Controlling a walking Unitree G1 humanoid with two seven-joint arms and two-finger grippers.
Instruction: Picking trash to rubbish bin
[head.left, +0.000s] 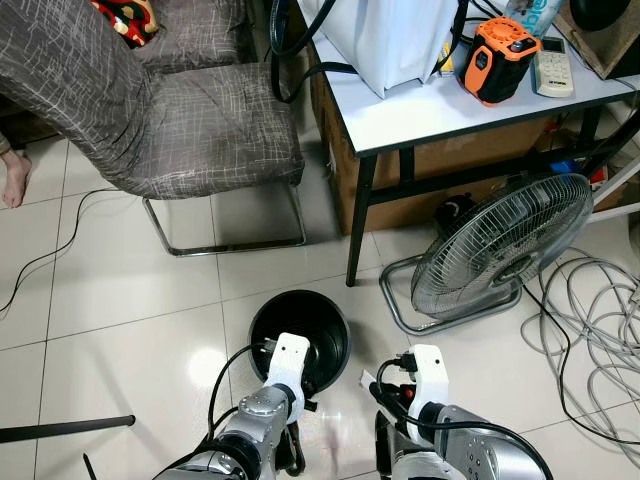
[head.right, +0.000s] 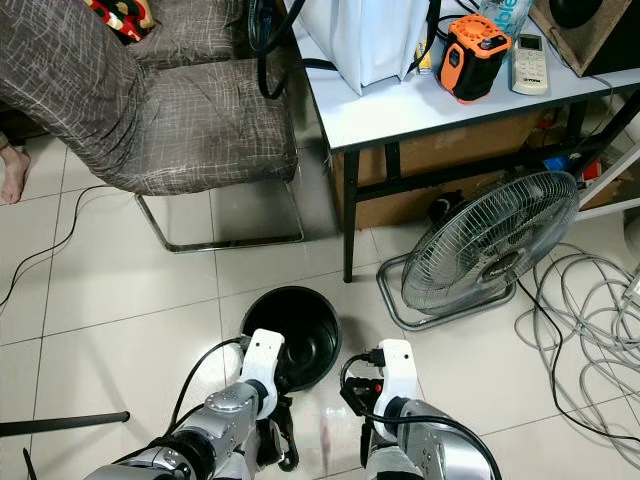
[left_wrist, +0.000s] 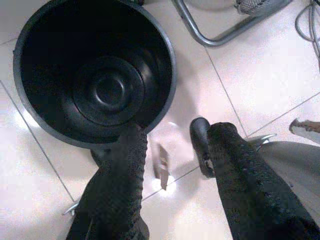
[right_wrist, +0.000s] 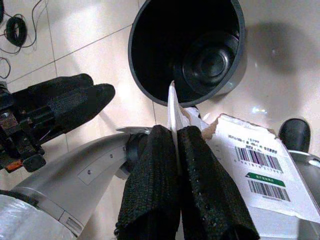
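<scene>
A round black bin (head.left: 300, 335) stands on the white tiled floor just in front of me, and nothing can be seen inside it (left_wrist: 95, 70). My right gripper (right_wrist: 176, 137) is shut on a torn white cardboard piece (right_wrist: 255, 170) with barcode labels, held near the bin's rim (right_wrist: 150, 90). My left gripper (left_wrist: 167, 142) hangs open beside the bin, nothing between its fingers (left_wrist: 127, 155). A thin pale strip (left_wrist: 161, 170) shows over the tile under that gap; what it is cannot be made out. Both silver arms (head.left: 275, 395) reach down at the bottom of the eye views.
A floor fan (head.left: 500, 245) stands right of the bin, with loose grey cables (head.left: 600, 330) beyond it. Behind are a white table (head.left: 420, 115) on black legs and a grey patterned chair (head.left: 200, 130). A person's bare foot (head.left: 14, 175) is at far left. A black pole (head.left: 60, 428) lies lower left.
</scene>
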